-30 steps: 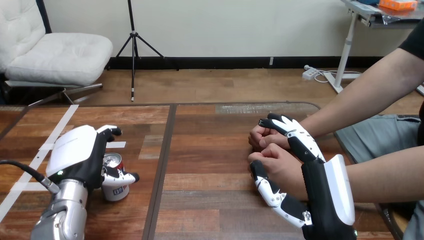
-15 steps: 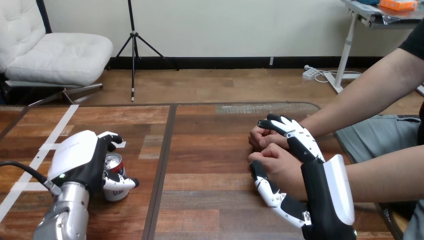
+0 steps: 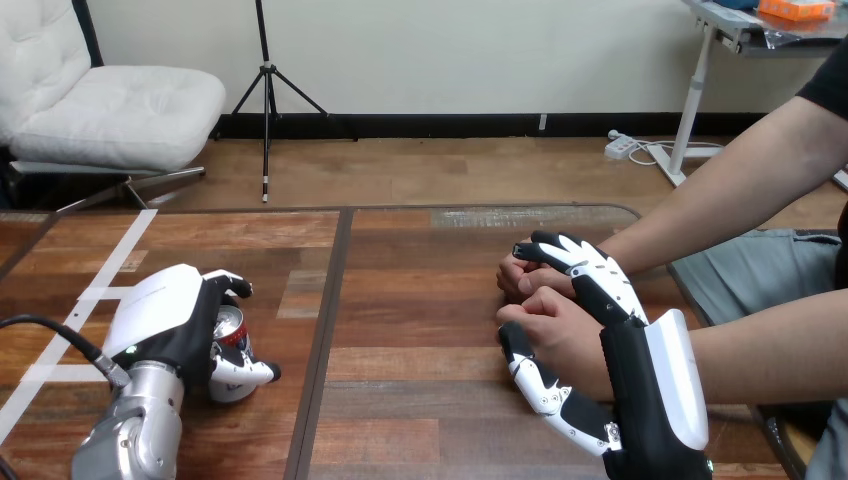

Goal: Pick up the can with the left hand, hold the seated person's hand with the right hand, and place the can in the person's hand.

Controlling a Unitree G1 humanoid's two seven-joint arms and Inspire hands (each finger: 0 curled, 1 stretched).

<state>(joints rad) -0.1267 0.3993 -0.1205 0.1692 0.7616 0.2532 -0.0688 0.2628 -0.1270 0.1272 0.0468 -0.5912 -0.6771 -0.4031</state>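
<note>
Round the can [image 3: 232, 383] your left hand [image 3: 160, 320] is still closing: its fingers [image 3: 226, 279] curl over the far side and its thumb [image 3: 252, 371] hooks across the near side, so the can stands between them, not yet gripped. The palm covers the can's left flank. The can stands upright, long axis vertical and silver top showing, with its base apparently on the table [image 3: 400, 300], so I judge the lift not yet done. What the coming move turns on lies to the can's right. Well apart from it, past the dark seam [image 3: 325, 330] just right of the can, your right hand [image 3: 650, 390] hovers open and empty above the person's hands [image 3: 558, 330]. Its thumb [image 3: 535, 375] and fingers [image 3: 585, 265] are spread wide in the air. The person's farther hand [image 3: 515, 275] rests just beyond, below those fingers. So the carry runs straight right from the can and slightly away from you, at about table height. Your left hand is the nearer one to the can and the one placed to take it there. Mind that the person's hand is balled into a fist, knuckles turned toward the can, with no open palm showing. My judgement is that the can cannot be set down there until that hand opens. Keep the can upright on the way across and bring it in from the left, where the knuckles face, not over your own right fingers.
</note>
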